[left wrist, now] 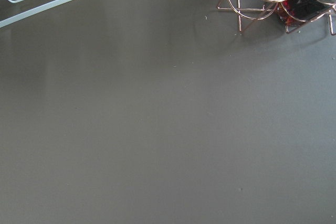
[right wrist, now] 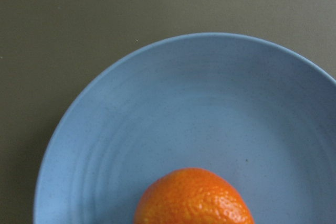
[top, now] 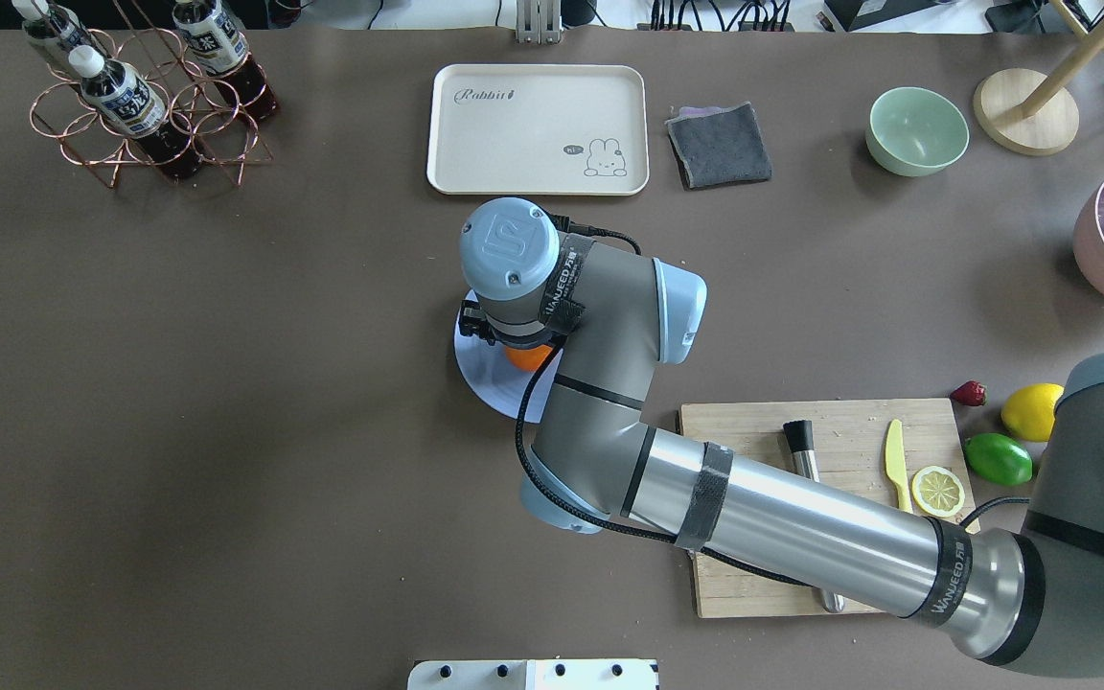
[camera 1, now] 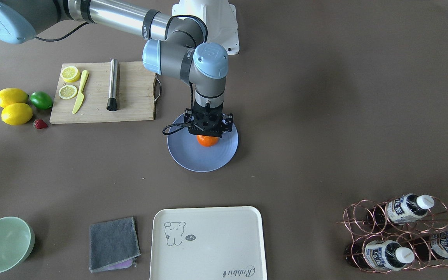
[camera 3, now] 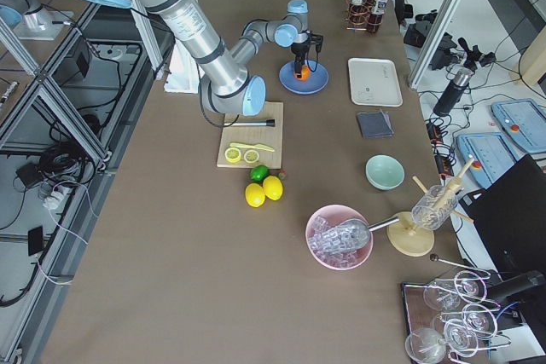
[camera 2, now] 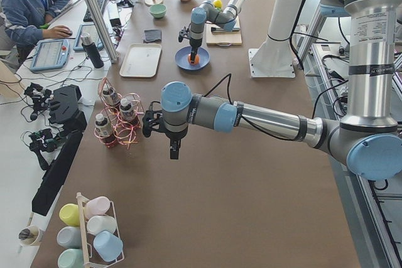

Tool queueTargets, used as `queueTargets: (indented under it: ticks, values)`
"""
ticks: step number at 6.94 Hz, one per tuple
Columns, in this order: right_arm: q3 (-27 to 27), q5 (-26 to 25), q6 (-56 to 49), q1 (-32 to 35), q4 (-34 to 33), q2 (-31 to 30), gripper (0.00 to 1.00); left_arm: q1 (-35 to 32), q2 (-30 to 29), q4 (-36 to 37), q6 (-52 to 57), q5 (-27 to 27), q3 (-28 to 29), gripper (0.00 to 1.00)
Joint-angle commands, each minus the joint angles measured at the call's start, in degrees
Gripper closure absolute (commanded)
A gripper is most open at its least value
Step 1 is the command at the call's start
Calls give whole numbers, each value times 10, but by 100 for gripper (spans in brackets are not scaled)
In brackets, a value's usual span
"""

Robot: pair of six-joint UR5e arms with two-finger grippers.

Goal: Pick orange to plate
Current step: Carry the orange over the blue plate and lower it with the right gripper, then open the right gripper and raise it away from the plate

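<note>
The orange sits low over the pale blue plate, directly beneath my right gripper, whose black wrist body hides most of the fruit and both fingers. In the right wrist view the orange fills the bottom edge with the plate spread behind it, and no fingers show. Whether that gripper is open or shut on the fruit I cannot tell. My left gripper hangs over bare table near the bottle rack, seen only from the side, so its state is unclear.
A wooden board with lemon slices, a yellow knife and a metal rod lies beside the plate. Two lemons, a lime and a strawberry lie beyond it. Cream tray, grey cloth, mint bowl, copper bottle rack.
</note>
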Motion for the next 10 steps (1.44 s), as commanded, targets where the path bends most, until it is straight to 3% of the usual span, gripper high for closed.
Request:
queueTargets:
  ticks: [1,4,7,10]
  values:
    - [25,31,-7,28,3,0,0,2,12,14,44,2,20,2]
    - [86,132,-139,132,0,-68,0,-77,23,105,233,41,40,2]
    - [192,232,-427,306,0,-275,0,-87,27,109,240,41,44,2]
    - [226,245,-752,478,1,-473,0,-87,28,109,239,42,48,2]
